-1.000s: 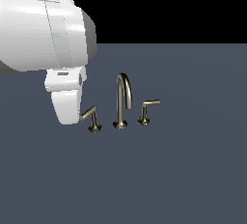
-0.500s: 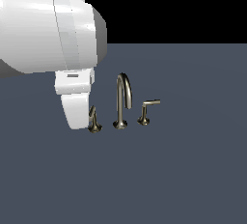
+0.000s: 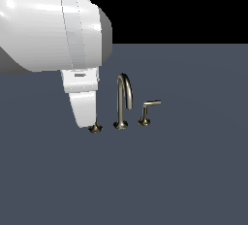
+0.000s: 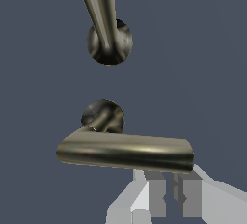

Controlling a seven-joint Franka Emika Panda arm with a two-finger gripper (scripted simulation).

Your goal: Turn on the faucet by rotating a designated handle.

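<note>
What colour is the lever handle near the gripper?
Brushed brass-grey metal; the handle shows best in the wrist view.

We see a flat slate-blue floor (image 3: 193,170) filling the lower part of the exterior view, plain and without seams or marks. Above the floor, beyond its straight far edge, lies a pure black backdrop (image 3: 184,6) with no walls or windows that we can make out. The floor looks evenly lit, with no distinct shadows on it. In the wrist view we find the same slate-blue floor (image 4: 202,49) and nothing else of a room.
</note>
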